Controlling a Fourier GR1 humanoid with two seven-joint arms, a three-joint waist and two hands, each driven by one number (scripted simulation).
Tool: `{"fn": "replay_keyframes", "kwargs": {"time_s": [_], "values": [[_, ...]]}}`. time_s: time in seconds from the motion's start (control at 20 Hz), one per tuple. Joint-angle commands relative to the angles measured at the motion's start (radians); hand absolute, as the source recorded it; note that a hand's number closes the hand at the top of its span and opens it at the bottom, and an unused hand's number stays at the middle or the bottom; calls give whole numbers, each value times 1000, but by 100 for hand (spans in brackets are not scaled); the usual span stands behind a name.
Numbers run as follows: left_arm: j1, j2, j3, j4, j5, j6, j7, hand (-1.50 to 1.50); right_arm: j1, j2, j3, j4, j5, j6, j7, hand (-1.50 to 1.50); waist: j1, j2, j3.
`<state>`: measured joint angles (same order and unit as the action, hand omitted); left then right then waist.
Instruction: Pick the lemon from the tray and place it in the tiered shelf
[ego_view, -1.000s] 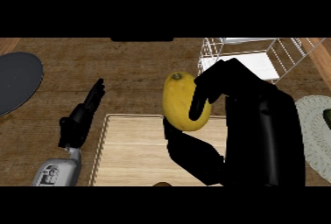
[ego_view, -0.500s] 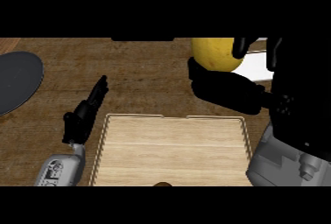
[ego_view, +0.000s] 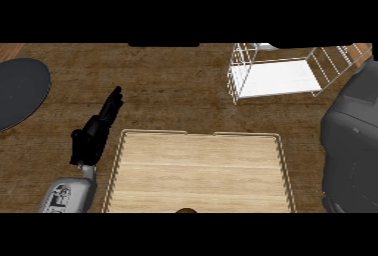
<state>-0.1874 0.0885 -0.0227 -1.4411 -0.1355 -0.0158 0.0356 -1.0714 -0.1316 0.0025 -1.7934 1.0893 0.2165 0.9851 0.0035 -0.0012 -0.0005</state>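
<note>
The wooden tray (ego_view: 199, 170) lies in the lower middle of the head view with no lemon on it. The lemon shows nowhere in this view. The white wire tiered shelf (ego_view: 277, 75) stands at the upper right; its visible white level is bare. My left hand (ego_view: 100, 127) rests open on the counter just left of the tray, fingers straight and pointing away. Only my right arm (ego_view: 354, 145) shows, a large dark mass along the right edge next to the shelf; its hand is out of the picture.
A dark grey round plate (ego_view: 18, 90) lies at the left edge of the brown counter (ego_view: 170, 85). A small brown object (ego_view: 187, 211) peeks in at the tray's near edge.
My right hand carrying the lemon rose from above the tray toward the shelf and left the view; hand and lemon no longer show. The left hand has not moved.
</note>
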Motion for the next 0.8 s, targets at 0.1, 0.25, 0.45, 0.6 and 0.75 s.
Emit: {"fn": "replay_keyframes", "kwargs": {"time_s": [0.1, 0.25, 0.45, 0.6, 0.75], "values": [[7, -10, 0, 61, -16, 8, -69, 0, -19, -64, -12, 148, 47, -64, -87, 150, 2, 3, 0], [-4, -19, 2, 45, -2, 2, -42, 0, -19, -113, -52, 215, 36, -112, -168, 150, 4, 3, 0], [3, -34, -16, 43, -26, 20, -55, 0, 33, -104, -26, 272, 75, -186, -208, 150, 2, 3, 0], [-28, -10, 4, -9, -5, 0, 17, 0, -24, -140, -24, 392, 105, -237, -275, 150, 7, 3, 0], [-35, -71, -43, 48, -65, 63, 1, 0, -8, -119, 9, 380, 91, -261, -339, 150, 0, 2, 0]]}}
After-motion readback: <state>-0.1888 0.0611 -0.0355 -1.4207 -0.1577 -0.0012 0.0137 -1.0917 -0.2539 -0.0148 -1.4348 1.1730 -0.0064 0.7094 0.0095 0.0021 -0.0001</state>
